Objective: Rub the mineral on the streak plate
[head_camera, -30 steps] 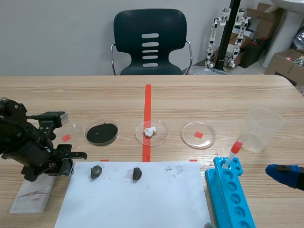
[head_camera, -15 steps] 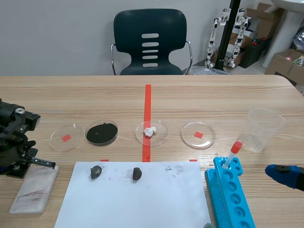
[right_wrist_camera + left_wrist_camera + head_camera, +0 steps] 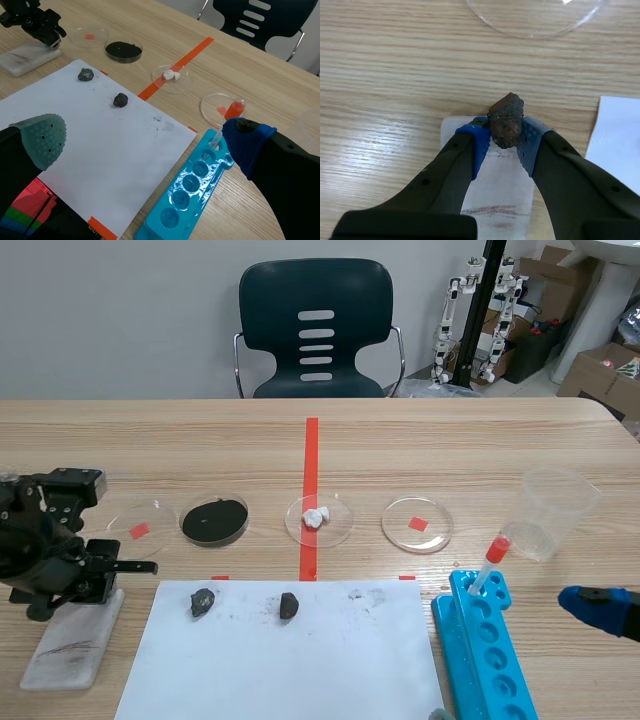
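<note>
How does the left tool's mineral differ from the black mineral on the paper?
The held mineral is reddish-brown; the black mineral darker. The held mineral is clamped by the left tool over the streak plate; the black mineral lies loose on paper. Both are rough lumps.

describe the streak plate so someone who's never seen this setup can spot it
Start at the big white paper sheet nearest the robot; just off its left edge lies the streak plate, under the left gripper, which is shut on a brown mineral. Unlike the round clear dishes behind it, it is a thick white rectangular slab with reddish-brown streaks.
</note>
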### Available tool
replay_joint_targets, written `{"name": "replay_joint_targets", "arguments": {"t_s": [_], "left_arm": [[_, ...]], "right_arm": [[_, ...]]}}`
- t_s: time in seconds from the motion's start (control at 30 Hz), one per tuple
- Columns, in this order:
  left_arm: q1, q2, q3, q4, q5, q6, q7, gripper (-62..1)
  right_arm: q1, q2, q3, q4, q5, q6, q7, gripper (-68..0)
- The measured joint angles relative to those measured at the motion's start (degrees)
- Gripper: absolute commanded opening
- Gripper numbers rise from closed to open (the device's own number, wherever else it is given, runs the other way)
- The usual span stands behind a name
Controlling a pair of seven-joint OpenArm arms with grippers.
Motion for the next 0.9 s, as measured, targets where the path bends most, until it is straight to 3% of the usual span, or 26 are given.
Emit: {"name": "replay_joint_targets", "arguments": {"t_s": [0.1, 0.27, 0.37, 0.53, 0.63, 0.73, 0.8, 0.9], "left_arm": [[3.9, -3.0, 0.0, 4.3, -1.1, 0.0, -7.0, -55.2], [10.9, -6.8, 0.0, 15.1, -6.6, -0.1, -23.9, -55.2], [16.0, -8.4, 0.0, 21.0, -8.2, -1.7, -31.1, -55.2], [25.3, -10.7, -0.5, 28.9, -7.9, -7.5, -39.2, -55.2], [30.6, -10.3, -2.4, 33.6, -5.7, -8.3, -44.4, -55.2], [35.3, -9.7, -5.4, 37.2, -3.1, -10.3, -45.5, -55.2], [38.3, -8.5, -7.4, 38.6, -3.0, -11.5, -45.4, -55.2], [42.0, -6.7, -10.1, 39.8, -0.7, -16.7, -45.0, -55.2]], "right_arm": [[0.0, 0.0, 0.0, 0.0, 0.0, 0.0, 0.0, 0.4], [0.0, 0.0, 0.0, 0.0, 0.0, 0.0, 0.0, 0.4], [0.0, 0.0, 0.0, 0.0, 0.0, 0.0, 0.0, 0.4], [0.0, 0.0, 0.0, 0.0, 0.0, 0.0, 0.0, 0.4], [0.0, 0.0, 0.0, 0.0, 0.0, 0.0, 0.0, 0.4], [0.0, 0.0, 0.0, 0.0, 0.0, 0.0, 0.0, 0.4], [0.0, 0.0, 0.0, 0.0, 0.0, 0.0, 0.0, 0.4], [0.0, 0.0, 0.0, 0.0, 0.0, 0.0, 0.0, 0.4]]}}
